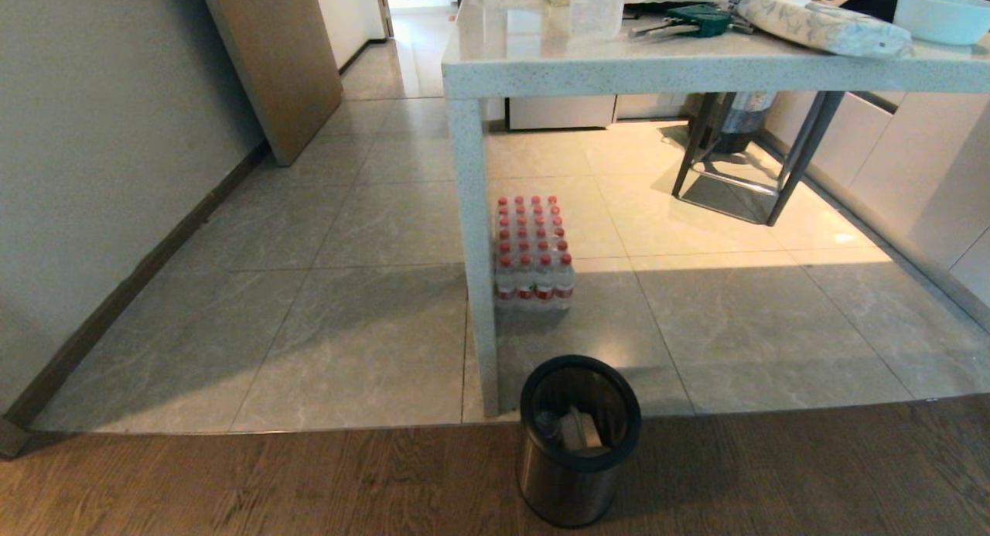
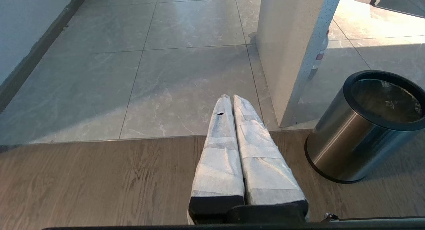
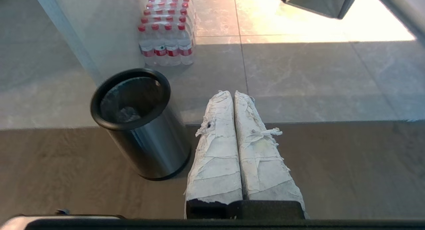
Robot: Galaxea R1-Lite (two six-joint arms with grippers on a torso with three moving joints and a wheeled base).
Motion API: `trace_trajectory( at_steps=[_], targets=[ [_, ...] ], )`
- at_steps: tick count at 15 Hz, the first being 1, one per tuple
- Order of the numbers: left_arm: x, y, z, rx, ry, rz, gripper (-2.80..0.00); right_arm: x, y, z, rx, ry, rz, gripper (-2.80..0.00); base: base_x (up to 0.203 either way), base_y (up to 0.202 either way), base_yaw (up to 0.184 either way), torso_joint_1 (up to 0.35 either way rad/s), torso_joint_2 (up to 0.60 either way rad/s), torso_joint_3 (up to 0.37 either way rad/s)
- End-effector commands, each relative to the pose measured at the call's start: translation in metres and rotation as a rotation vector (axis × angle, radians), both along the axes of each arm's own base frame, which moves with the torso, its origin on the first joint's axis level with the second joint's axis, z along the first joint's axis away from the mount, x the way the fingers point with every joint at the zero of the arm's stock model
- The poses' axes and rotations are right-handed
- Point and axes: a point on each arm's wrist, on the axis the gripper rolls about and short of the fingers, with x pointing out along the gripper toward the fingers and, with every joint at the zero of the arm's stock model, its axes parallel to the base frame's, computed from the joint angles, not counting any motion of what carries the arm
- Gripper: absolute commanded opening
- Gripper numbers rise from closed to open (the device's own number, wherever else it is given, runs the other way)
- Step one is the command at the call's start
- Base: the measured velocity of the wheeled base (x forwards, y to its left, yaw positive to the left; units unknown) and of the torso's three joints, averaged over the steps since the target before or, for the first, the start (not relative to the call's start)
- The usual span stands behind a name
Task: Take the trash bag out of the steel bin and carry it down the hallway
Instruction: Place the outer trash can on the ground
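Observation:
The steel bin (image 1: pixel 576 443) stands on the wood floor at the foot of the table leg, low in the head view. Its black rim shows in the left wrist view as steel bin (image 2: pixel 358 130) and in the right wrist view as steel bin (image 3: pixel 139 123). Inside lies the trash bag (image 1: pixel 576 431), clear plastic over tan scraps; a bit of the trash bag (image 3: pixel 124 114) shows crinkled. My left gripper (image 2: pixel 231 97) is shut and empty, left of the bin. My right gripper (image 3: pixel 232 93) is shut and empty, right of it. Neither arm is in the head view. The hallway (image 1: pixel 414 49) opens at the far back.
A white stone table (image 1: pixel 696 64) stands over the tiles, its leg (image 1: pixel 476 250) just behind the bin. A shrink-wrapped pack of red-capped bottles (image 1: pixel 534 250) sits beside the leg. A dark stool frame (image 1: pixel 742 165) is farther right. A wall and baseboard (image 1: pixel 116 288) run along the left, a wooden door (image 1: pixel 278 56) beyond.

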Motion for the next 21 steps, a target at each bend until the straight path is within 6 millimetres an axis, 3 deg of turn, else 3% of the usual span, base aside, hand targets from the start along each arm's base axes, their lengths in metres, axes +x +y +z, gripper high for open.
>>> trace_trajectory(
  at_steps=[1,3,5,6,7,10,12,15,16,21],
  targets=[
    [0.0,0.0,0.0,0.0,-0.001,0.0,-2.8,-0.001,0.0,0.003,-0.018,-0.012,0.005,-2.8,0.0,0.0,0.0,0.0,0.0,0.0],
    [0.0,0.0,0.0,0.0,0.0,0.0,-2.8,-0.012,0.001,0.033,-0.023,-0.051,0.052,-2.8,0.0,0.0,0.0,0.0,0.0,0.0],
    [0.0,0.0,0.0,0.0,0.0,0.0,-2.8,-0.032,0.002,0.087,-0.023,-0.041,0.096,-2.8,0.0,0.0,0.0,0.0,0.0,0.0],
    [0.0,0.0,0.0,0.0,0.0,0.0,-2.8,-0.032,0.002,0.111,-0.018,0.01,0.112,-2.8,0.0,0.0,0.0,0.0,0.0,0.0],
    [0.0,0.0,0.0,0.0,0.0,0.0,-2.8,-0.019,0.002,0.13,-0.006,0.099,0.128,-2.8,0.0,0.0,0.0,0.0,0.0,0.0],
    [0.0,0.0,0.0,0.0,-0.002,0.0,-2.8,0.064,0.005,0.177,0.036,0.423,0.177,-2.8,0.0,0.0,0.0,0.0,0.0,0.0],
    [0.0,0.0,0.0,0.0,0.0,0.0,-2.8,0.117,0.012,0.184,0.054,0.58,0.251,-2.8,0.0,0.0,0.0,0.0,0.0,0.0],
    [0.0,0.0,0.0,0.0,0.0,0.0,-2.8,0.181,0.035,0.177,0.079,0.708,0.413,-2.8,0.0,0.0,0.0,0.0,0.0,0.0],
    [0.0,0.0,0.0,0.0,0.0,0.0,-2.8,0.199,0.042,0.176,0.084,0.733,0.445,0.0,0.0,0.0,0.0,0.0,0.0,0.0],
    [0.0,0.0,0.0,0.0,0.0,0.0,-2.8,0.272,0.076,0.147,0.006,0.88,0.446,0.0,0.0,0.0,0.0,0.0,0.0,0.0]
  ],
)
